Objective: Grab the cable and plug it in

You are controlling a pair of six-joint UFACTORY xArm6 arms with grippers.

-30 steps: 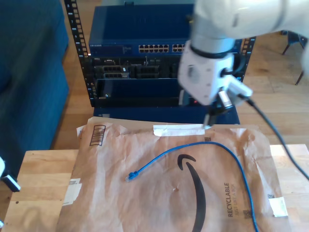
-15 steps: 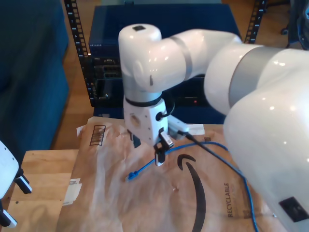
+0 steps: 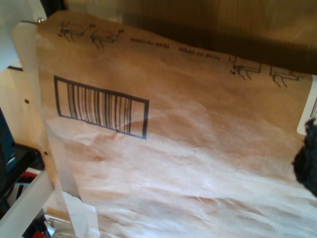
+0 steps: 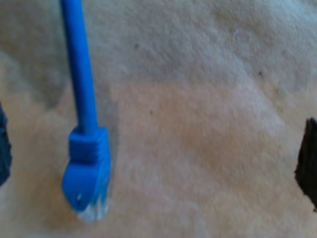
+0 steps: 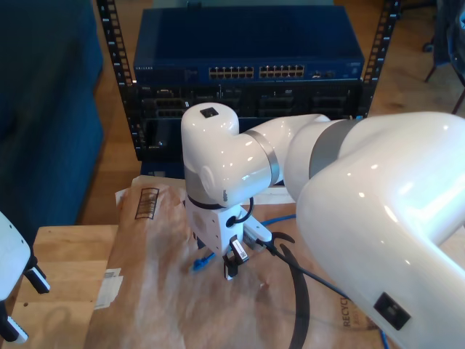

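As seen from the exterior view, our large white arm [image 5: 349, 218] reaches in from that view's right and bends down over the brown paper mailer [image 5: 145, 291]; the mailer lies across the wooden table [image 5: 62, 269], and behind it stands the blue network rack [image 5: 247, 80] with its rows of ports; a second white arm part [image 5: 11, 280] shows at the exterior view's left edge.

We record that the mailer bears a printed barcode [image 3: 101, 106] near one corner, with small printed text along its fold; the paper is creased and its surface also bears a large dark curved logo and lettering.

We find my second gripper [image 4: 153, 158] poised directly over the mailer, its two dark fingertips [image 4: 307, 158] set wide apart at either side of the second wrist view; it is released and grasps nothing; the cable [image 4: 81, 99] lies on the paper between those fingertips, nearer one of them, touching neither that we can see.

We note the cable's blue boot and clear plug [image 4: 89, 188] resting on the mailer; in the exterior view the same end peeks out just beside the wrist.

For my first gripper, we see one dark fingertip [image 3: 307, 158] against the mailer; its jaws stand open.
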